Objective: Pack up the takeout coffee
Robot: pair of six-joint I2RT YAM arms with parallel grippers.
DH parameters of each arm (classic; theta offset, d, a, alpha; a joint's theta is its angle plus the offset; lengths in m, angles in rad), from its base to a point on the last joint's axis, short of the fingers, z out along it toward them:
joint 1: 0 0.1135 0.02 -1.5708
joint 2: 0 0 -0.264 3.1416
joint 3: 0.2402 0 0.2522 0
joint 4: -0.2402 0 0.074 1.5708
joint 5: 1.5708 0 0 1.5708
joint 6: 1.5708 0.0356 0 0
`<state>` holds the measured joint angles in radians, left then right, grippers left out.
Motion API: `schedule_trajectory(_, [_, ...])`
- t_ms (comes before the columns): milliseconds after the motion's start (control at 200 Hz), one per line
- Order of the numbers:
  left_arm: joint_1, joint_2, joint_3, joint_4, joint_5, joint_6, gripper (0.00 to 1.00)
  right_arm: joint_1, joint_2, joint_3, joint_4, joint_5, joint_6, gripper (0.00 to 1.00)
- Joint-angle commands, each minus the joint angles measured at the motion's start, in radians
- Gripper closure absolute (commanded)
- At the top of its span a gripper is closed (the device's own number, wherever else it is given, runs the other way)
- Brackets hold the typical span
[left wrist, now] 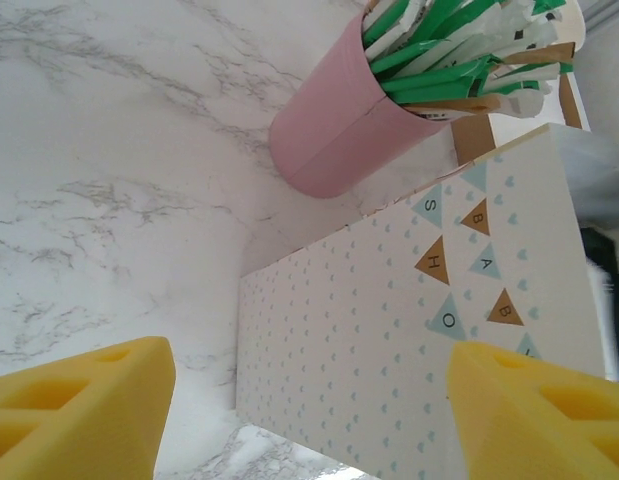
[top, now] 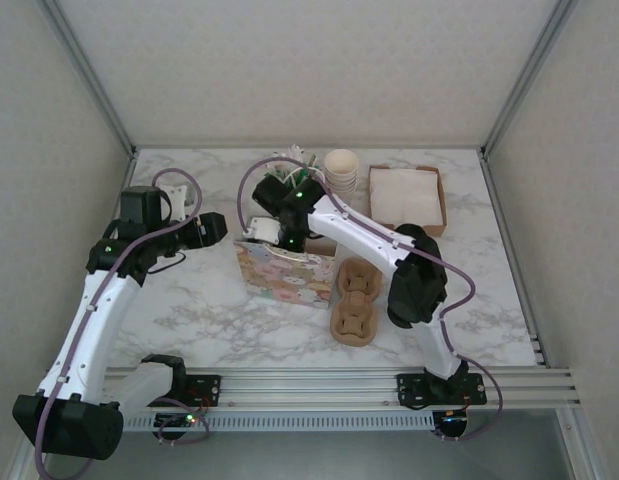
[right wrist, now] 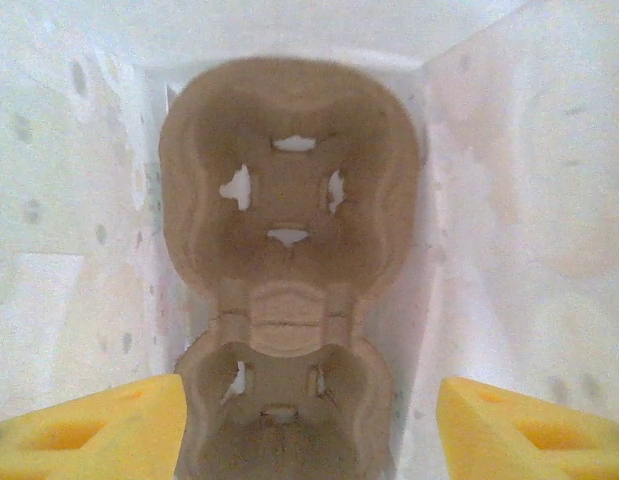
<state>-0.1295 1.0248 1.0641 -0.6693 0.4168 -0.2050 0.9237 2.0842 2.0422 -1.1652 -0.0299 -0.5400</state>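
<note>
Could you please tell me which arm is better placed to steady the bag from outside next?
Probably the left: the left pincer is open, facing the patterned outer wall of the bag, while the right pincer hangs open in its mouth, above the cup carrier inside.

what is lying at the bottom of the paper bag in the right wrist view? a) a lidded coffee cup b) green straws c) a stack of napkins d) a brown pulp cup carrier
d: the right wrist view looks down between the pale walls of the bag at a brown two-slot cup carrier lying flat on the bottom, both slots empty.
</note>
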Motion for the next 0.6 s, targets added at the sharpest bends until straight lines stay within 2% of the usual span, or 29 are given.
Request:
schedule_trajectory(0, [-0.007, -0.009, 0.002, 0.005, -0.044, 0.000, 0.27, 0.014, -0.105, 0.071, 0.037, -0.029, 0.047, 0.32])
schedule_trajectory(190, [-0.007, -0.033, 0.023, -0.013, -0.092, -0.010, 0.26, 0.014, -0.190, 0.094, 0.106, -0.052, 0.108, 0.32])
schedule_trajectory(395, [-0.007, -0.078, 0.062, -0.069, -0.148, -0.082, 0.27, 0.015, -0.294, 0.101, 0.219, -0.032, 0.269, 0.32])
schedule_trajectory(496, [-0.007, -0.087, 0.098, -0.127, -0.155, -0.163, 0.28, 0.014, -0.353, 0.112, 0.259, 0.071, 0.356, 0.30])
schedule_trajectory(596, [-0.017, -0.087, 0.132, -0.191, -0.156, -0.231, 0.32, 0.012, -0.411, 0.116, 0.252, 0.243, 0.443, 0.18])
